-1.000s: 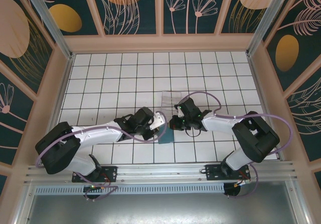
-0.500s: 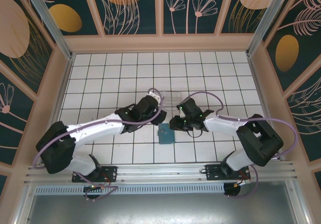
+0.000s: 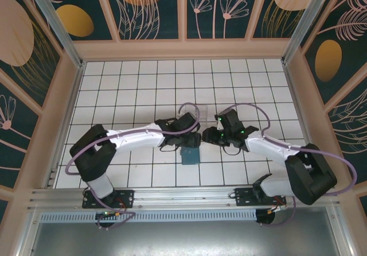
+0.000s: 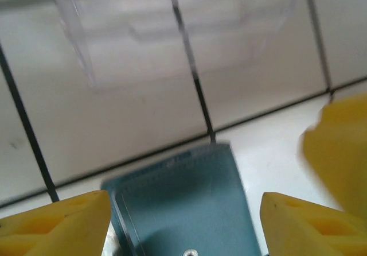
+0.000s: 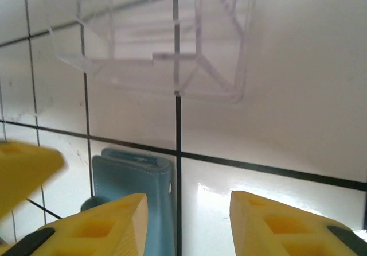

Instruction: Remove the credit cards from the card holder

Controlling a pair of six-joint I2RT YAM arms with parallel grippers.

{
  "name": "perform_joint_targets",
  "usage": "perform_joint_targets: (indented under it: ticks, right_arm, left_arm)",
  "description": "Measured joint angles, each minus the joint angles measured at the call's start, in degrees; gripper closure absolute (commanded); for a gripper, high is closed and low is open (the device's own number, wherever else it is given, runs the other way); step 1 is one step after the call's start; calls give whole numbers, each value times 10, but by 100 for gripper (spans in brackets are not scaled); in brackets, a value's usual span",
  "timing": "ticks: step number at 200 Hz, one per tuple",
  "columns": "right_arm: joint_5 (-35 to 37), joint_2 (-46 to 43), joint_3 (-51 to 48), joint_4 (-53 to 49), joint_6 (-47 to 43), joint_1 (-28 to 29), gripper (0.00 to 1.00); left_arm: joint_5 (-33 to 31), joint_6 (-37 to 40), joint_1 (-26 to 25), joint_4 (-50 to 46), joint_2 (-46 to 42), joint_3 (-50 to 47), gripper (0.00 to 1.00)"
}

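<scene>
The card holder [image 3: 190,156] is a small teal-blue wallet lying folded flat on the white tiles. My left gripper [image 3: 189,144] hangs just over its far edge. In the left wrist view the card holder [image 4: 183,204] lies below and between the yellow fingers [image 4: 57,221], and my left gripper [image 4: 183,230] is open, touching nothing. My right gripper [image 3: 205,136] is just right of it, open with the card holder's edge and bare tile between its fingers [image 5: 281,227]. The card holder [image 5: 135,181] lies partly under its left finger. The credit cards are hidden.
A clear plastic tray [image 3: 198,111] sits on the tiles just beyond both grippers, also the clear tray [image 5: 155,38] in the right wrist view. The two grippers are close together; the other's yellow finger [image 4: 344,152] shows at the frame edge. Wooden walls [image 3: 183,50] enclose the floor.
Both grippers have opened and the card holder still lies flat. The left arm swung right and forward over it; the right gripper drew back slightly to the upper right.
</scene>
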Motion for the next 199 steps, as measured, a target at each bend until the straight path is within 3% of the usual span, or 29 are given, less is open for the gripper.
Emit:
perform_joint_targets:
  ticks: [46,145,199]
  right_arm:
    - [-1,-18,-11,-6,0,-10,57]
    - [-1,-25,-12,-36,0,-4,58]
    - [1,-1,42,-56,16,65,57]
  left_arm:
    - [7,-20,-6,-59,15,0,46]
    - [-21,-58,-6,-57,-68,-53,94]
    - [-20,-69,-2,14,-144,-121,100]
